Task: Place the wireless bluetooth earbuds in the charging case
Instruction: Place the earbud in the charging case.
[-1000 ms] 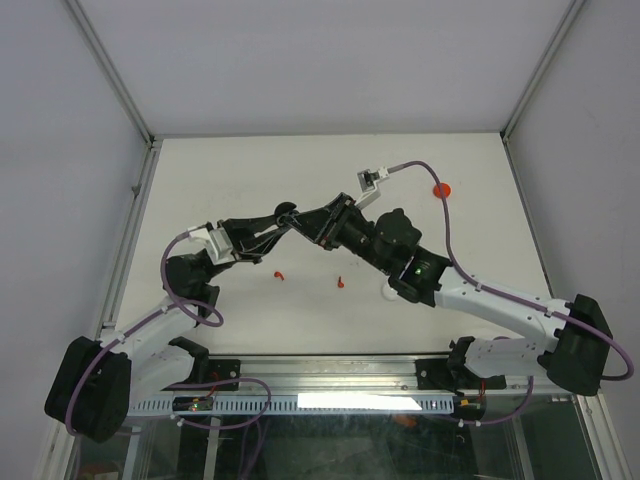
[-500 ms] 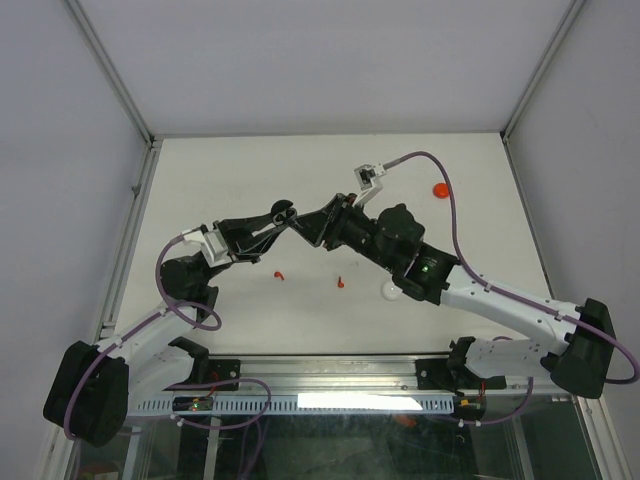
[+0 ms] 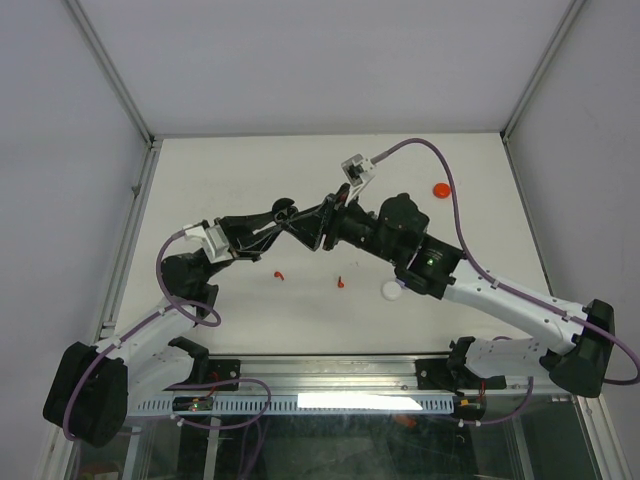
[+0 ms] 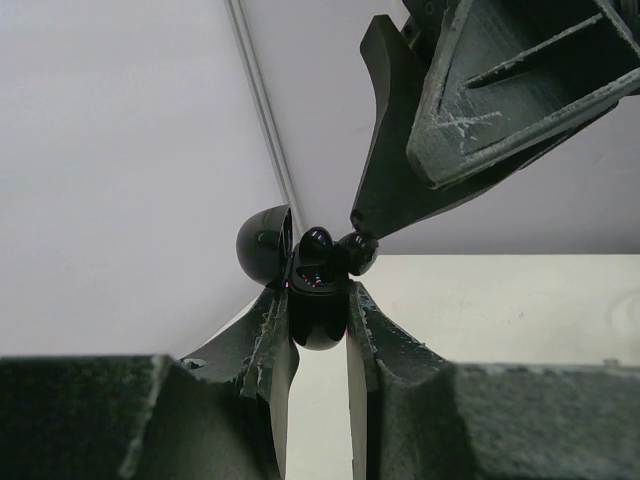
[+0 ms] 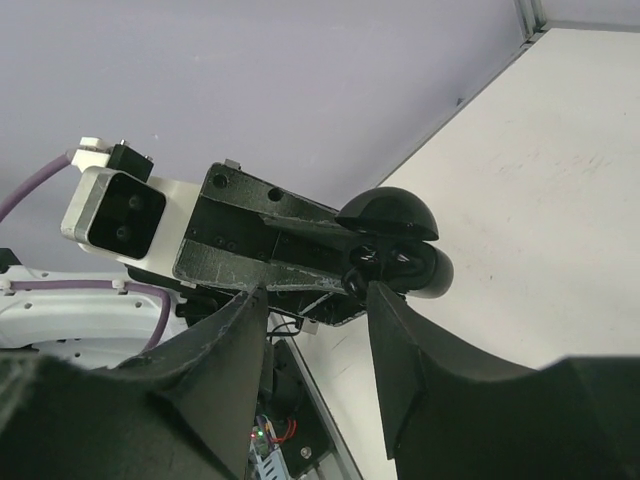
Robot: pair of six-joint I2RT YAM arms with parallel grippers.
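My left gripper (image 4: 318, 296) is shut on a black charging case (image 4: 318, 312), held above the table with its round lid (image 4: 264, 243) swung open. One black earbud (image 4: 316, 245) sits in the case. A second black earbud (image 4: 359, 252) rests at the case's rim, against a fingertip (image 4: 378, 205) of my right gripper (image 5: 315, 290). That gripper is open, with nothing between its fingers. In the top view the left gripper (image 3: 281, 222) and right gripper (image 3: 322, 224) meet at the case (image 3: 284, 209) over the table's middle.
Two red earbuds (image 3: 279, 273) (image 3: 341, 282) lie on the white table below the grippers. A white case (image 3: 391, 290) sits beside the right arm, and a red case (image 3: 440, 189) lies at the far right. The enclosure's walls rise at the left, back and right.
My right gripper's jaws have spread apart, and its wrist has turned and shifted slightly left. The left gripper has kept its hold on the case in the same place.
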